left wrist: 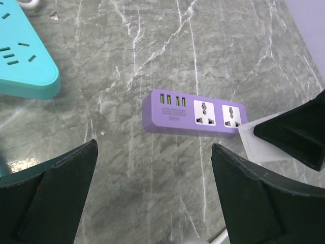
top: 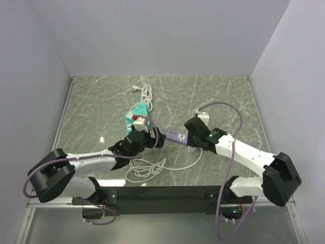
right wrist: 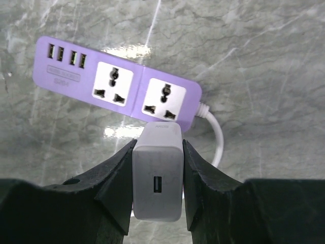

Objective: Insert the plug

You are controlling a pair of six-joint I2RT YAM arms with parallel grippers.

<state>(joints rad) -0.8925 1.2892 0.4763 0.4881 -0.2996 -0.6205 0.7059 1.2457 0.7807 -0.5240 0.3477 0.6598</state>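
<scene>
Marble tabletop [right wrist: 264, 46], plug [right wrist: 157, 178] near purple strip [right wrist: 61, 76]

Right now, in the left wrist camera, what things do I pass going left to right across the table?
Teal power strip → purple power strip → white plug, gripped by the right hand at the far right.

The right gripper [right wrist: 157, 147] clamps the white plug [right wrist: 157, 178], USB port up, just beside the right socket of a purple power strip [right wrist: 117, 84] on the marble table [right wrist: 254, 61], perhaps touching its near edge.
</scene>
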